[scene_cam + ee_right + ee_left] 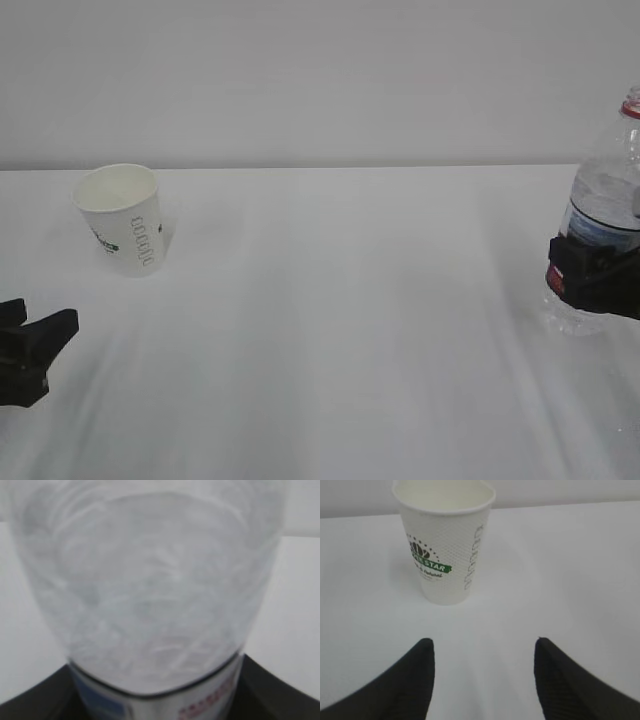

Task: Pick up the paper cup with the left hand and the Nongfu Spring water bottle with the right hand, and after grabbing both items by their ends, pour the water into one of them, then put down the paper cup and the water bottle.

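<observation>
The paper cup (445, 540) is seen upright on the white table (350, 330), straight ahead of the left hand (482, 677), whose fingers are spread wide and empty, well short of it. At the right edge, the Nongfu Spring water bottle (600, 220) stands upright, gripped around its label by the right hand (592, 280).

The left hand (40, 340) is sitting low at the table's left edge, near its front corner, its two black fingers (405, 685) spreading apart with nothing between them, tips pointing toward the back of the table. Over at the right edge, the right hand (590, 275) is reaching in from the side, its blocky fingers (40, 695) standing on either side of the water bottle (605, 215) at label height, pressing against its sides. Little more of either arm is showing.
</observation>
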Robot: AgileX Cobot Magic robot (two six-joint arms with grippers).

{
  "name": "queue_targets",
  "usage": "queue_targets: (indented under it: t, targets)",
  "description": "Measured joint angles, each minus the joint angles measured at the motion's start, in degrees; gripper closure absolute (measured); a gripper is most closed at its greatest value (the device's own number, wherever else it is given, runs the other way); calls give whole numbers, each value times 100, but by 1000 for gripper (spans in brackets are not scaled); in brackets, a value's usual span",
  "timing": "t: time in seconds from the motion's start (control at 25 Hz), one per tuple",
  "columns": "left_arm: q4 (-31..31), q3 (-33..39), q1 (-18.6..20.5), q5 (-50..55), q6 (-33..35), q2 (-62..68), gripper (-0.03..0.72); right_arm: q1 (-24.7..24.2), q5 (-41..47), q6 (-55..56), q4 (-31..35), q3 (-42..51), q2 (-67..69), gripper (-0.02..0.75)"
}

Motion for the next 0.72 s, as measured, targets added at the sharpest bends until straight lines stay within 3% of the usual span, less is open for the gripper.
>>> queue_targets:
  t: [0.36, 0.6, 0.72]
  targets:
    - [-140, -597, 0, 0, 85, 100, 221, 0, 32, 0, 11, 0, 0, 287]
    - [-402, -1076, 0, 0, 99, 781, 84, 0, 32, -10, 11, 0, 0, 287]
    - [-392, -1369, 0, 0, 99, 1167, 50, 0, 32, -91, 11, 0, 0, 287]
